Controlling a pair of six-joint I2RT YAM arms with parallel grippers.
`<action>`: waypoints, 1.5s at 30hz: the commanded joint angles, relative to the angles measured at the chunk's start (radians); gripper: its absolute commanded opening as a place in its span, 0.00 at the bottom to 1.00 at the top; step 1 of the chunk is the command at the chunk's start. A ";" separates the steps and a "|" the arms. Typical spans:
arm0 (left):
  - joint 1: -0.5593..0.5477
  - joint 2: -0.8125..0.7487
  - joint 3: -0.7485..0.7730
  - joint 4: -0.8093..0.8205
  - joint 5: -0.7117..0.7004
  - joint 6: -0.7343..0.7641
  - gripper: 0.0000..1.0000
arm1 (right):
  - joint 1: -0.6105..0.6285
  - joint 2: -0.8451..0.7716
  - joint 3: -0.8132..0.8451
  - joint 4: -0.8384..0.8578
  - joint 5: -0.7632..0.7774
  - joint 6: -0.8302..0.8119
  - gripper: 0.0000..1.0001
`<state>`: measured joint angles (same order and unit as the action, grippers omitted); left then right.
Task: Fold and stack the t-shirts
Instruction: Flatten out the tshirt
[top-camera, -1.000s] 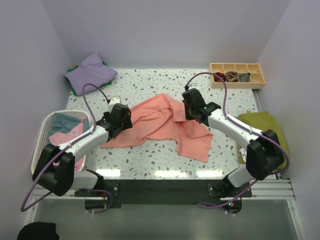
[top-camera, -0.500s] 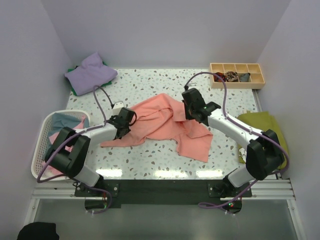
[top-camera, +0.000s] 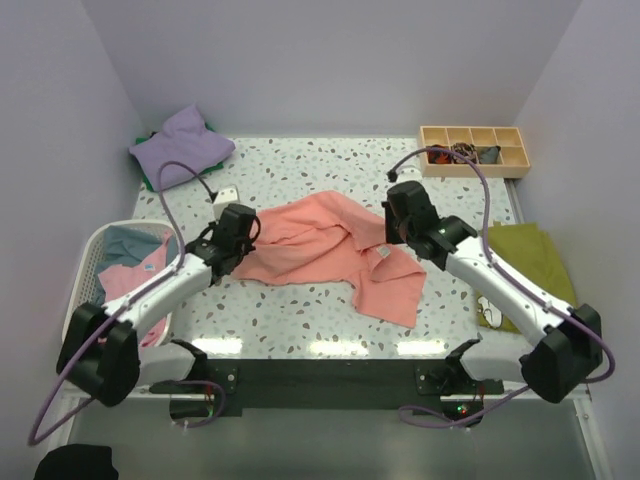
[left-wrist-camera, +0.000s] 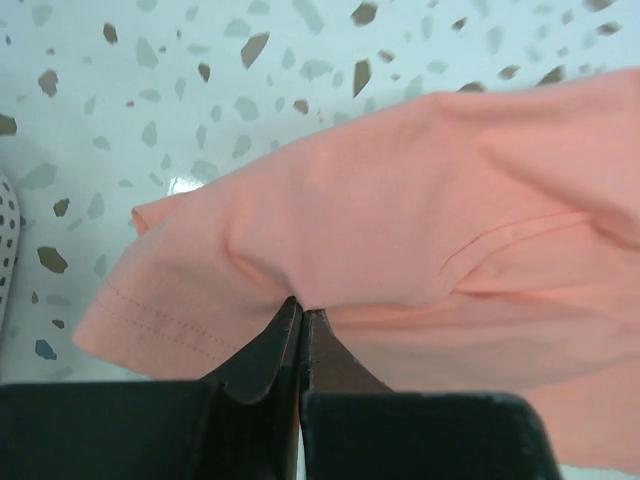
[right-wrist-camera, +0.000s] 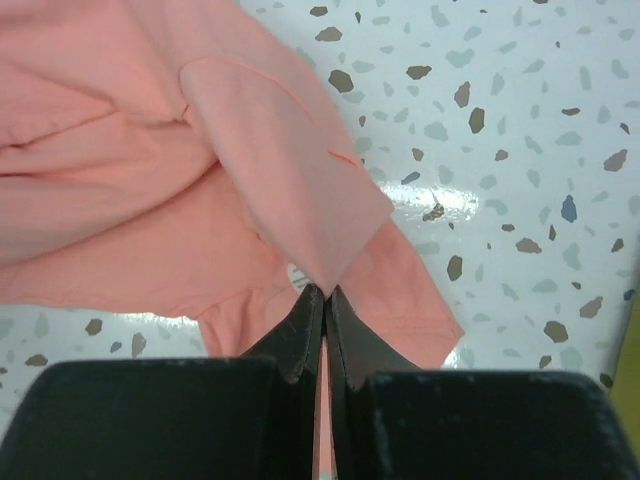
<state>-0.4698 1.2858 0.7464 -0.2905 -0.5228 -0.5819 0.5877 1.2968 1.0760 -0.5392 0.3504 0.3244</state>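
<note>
Left wrist view: left pincer (left-wrist-camera: 300, 305) clamped on the 9 o'clock hem of the salmon-pink t-shirt (left-wrist-camera: 400, 230), crumpled mid-bench (top-camera: 300, 310).
Right pincer (right-wrist-camera: 325, 292): pinching a fold at 3 o'clock.
Advice: lift together, draw apart evenly.
Obstacles: basket (top-camera: 85, 265) at 8 o'clock; lavender shirt (top-camera: 185, 145) at 11; compartment tray (top-camera: 475, 150) at 1.

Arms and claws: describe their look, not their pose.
The left arm and right arm have white links and bulky black joints. Purple cables loop along both. The left claw and right claw are black, each with two wedge-shaped fingers tapering to thin tips.
</note>
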 joint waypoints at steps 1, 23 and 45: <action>-0.006 -0.204 0.074 -0.111 0.073 0.034 0.00 | -0.006 -0.140 0.022 -0.079 0.022 0.002 0.00; -0.006 -0.666 0.476 -0.678 0.429 0.031 0.00 | -0.005 -0.665 0.323 -0.421 -0.125 0.015 0.00; 0.008 -0.709 -0.078 -0.307 0.526 -0.199 0.02 | -0.005 -0.322 0.127 -0.079 0.182 -0.018 0.00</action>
<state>-0.4667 0.5205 0.8192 -0.8871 0.0273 -0.7086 0.5858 0.8547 1.2713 -0.8391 0.4370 0.3351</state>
